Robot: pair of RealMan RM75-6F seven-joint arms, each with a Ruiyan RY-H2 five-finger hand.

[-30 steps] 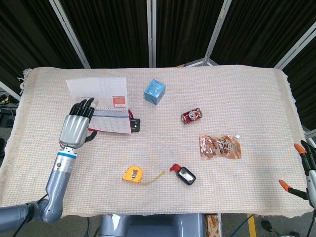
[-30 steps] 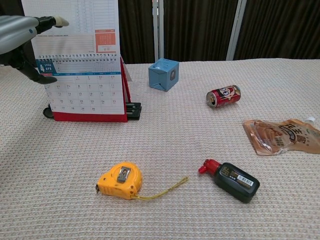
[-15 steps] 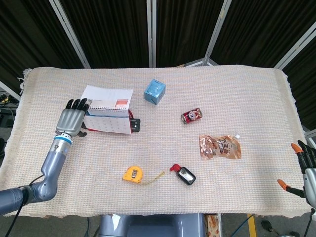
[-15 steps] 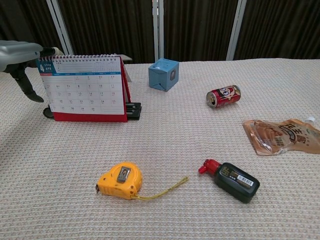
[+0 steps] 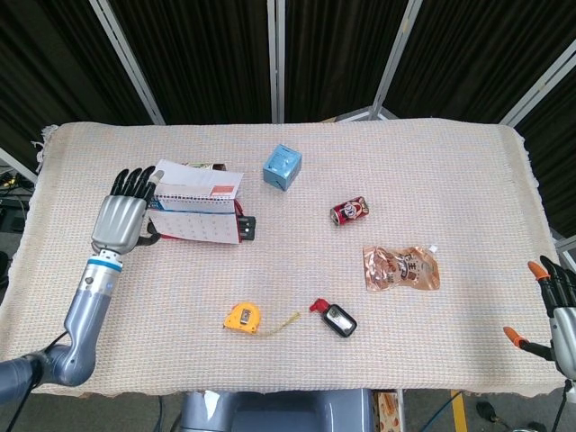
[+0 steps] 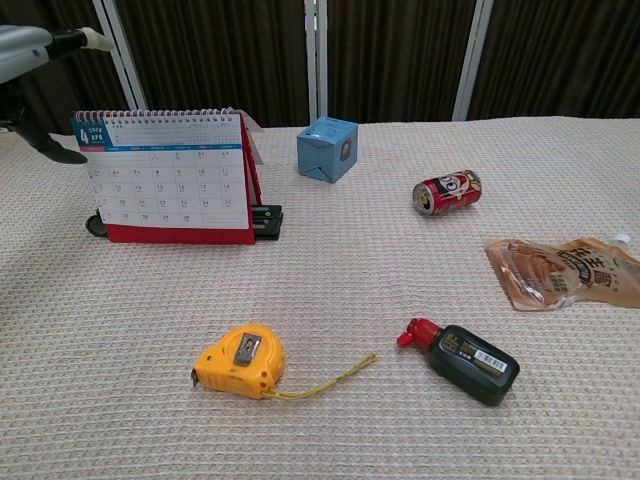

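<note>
Over on the table's (image 5: 432, 171) left side, the left hand (image 5: 120, 219) hovers just beside the desk calendar (image 5: 193, 214), fingers spread, holding nothing. Calendar stands upright. Right hand (image 5: 560, 310) sits off the right edge, fingers apart too.

Left hand (image 5: 120, 219) — silver shell, black fingers (image 5: 135, 183); right hand (image 5: 558, 315) — orange-tipped fingers (image 5: 537, 268)

A large "4" at the top left corner of the desk calendar (image 6: 168, 175); other print too small.
</note>
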